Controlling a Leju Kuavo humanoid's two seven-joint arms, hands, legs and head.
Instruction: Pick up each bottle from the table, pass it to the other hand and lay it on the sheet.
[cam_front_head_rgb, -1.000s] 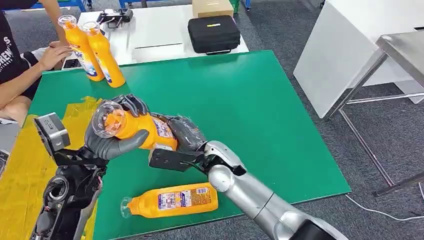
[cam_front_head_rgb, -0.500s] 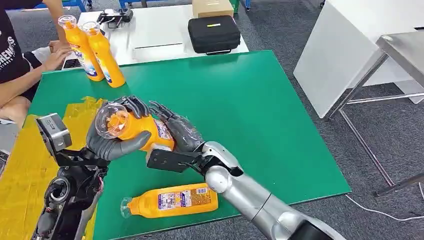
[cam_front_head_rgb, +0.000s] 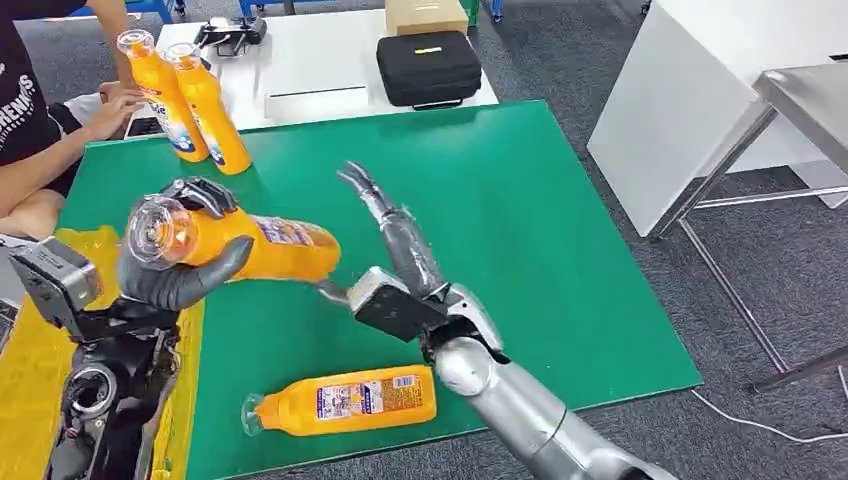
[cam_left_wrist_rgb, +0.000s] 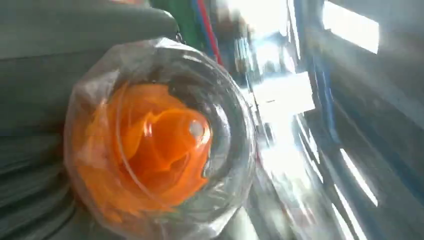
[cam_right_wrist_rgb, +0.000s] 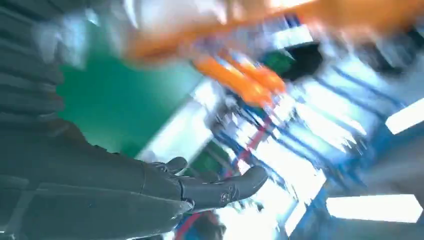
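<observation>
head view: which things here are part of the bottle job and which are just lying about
Job:
held orange bottle in left hand
right hand, open
lying orange bottle
two standing orange bottles
yellow sheet

Lying about:
black case
cardboard box

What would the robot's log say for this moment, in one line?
left hand: holds orange plastic bottle | right hand: open, fingers spread | yellow sheet: no bottle
</observation>
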